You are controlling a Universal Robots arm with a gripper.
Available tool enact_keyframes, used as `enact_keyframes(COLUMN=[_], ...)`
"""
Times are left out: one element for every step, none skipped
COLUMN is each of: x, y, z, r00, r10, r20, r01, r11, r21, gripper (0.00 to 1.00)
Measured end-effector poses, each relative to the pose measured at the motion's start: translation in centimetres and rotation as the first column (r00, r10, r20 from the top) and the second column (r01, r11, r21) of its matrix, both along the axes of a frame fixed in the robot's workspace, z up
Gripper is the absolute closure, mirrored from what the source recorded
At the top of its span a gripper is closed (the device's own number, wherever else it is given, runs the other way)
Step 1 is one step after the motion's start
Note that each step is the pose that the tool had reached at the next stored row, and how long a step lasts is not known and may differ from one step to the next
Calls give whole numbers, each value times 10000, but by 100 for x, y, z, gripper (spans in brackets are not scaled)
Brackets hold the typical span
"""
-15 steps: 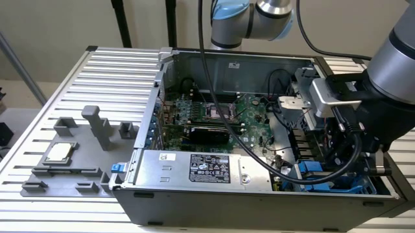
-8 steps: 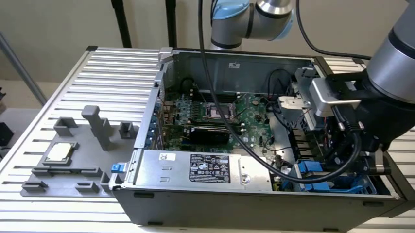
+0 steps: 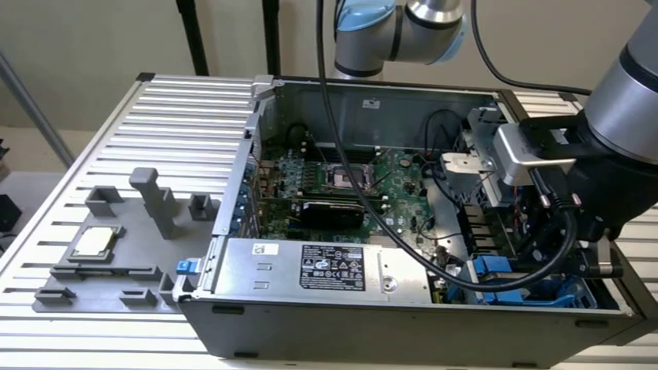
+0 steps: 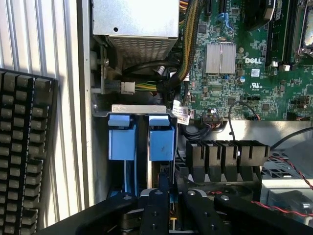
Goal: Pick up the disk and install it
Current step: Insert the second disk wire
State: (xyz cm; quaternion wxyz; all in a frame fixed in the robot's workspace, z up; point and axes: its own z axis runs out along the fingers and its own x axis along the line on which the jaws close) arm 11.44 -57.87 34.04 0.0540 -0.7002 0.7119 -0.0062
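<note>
Seemingly well into the install. Reaching down with the arm (image 3: 627,100) into the corner of the open computer case (image 3: 360,100) at the exterior view's right, over the drive bay.

Seen from the wrist: fingers (image 4: 155,215) drawn close together, apparently clamped on the near edge of the disk (image 4: 161,142), with a sliver of blue caught between them. Standing on edge in the bay, bright blue frame outward, just beside a second blue frame (image 4: 122,137) in the neighbouring slot, parted from it by a thin gap. Not lying out on the counter (image 3: 185,116), nor on the grey fixture (image 3: 113,274) holding the small square chip (image 3: 92,243).

So: picked up, carried over, and lined up with or partly slid into its slot. Hard to tell how deep. Cannot say whether fully seated or latched, with the far end of the bay hidden behind the frames.

Judged left: the last of the push home, if any, and letting go. Nothing plugged into the disk as far as can be made out. Loose cables (image 4: 146,85) bunched between the power supply (image 4: 134,19) and the bay, motherboard (image 4: 234,73) alongside. Keyboard (image 4: 24,147) out on the counter beyond the case wall, well apart from the work.
</note>
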Motion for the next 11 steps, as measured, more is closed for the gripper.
enact_keyframes(x=[0,1,1,2,4,8,12,13,15,15,15], y=[0,0,0,0,0,1,0,0,0,0,0], z=[0,0,0,1,1,1,1,1,1,1,0], r00=[10000,10000,10000,10000,10000,10000,10000,10000,10000,10000,10000], r10=[0,0,0,0,0,2,1,0,-1,-2,-1], r20=[0,-1,0,0,0,0,-2,-3,-2,-2,-2], r01=[0,0,0,0,0,-2,-1,0,1,2,1], r11=[10000,10000,10000,10000,10000,10000,10000,10000,10000,10000,10000], r21=[0,0,0,-1,-1,-1,-1,-1,-1,-2,-1], gripper=[84,84,84,84,84,84,84,84,84,84,84])
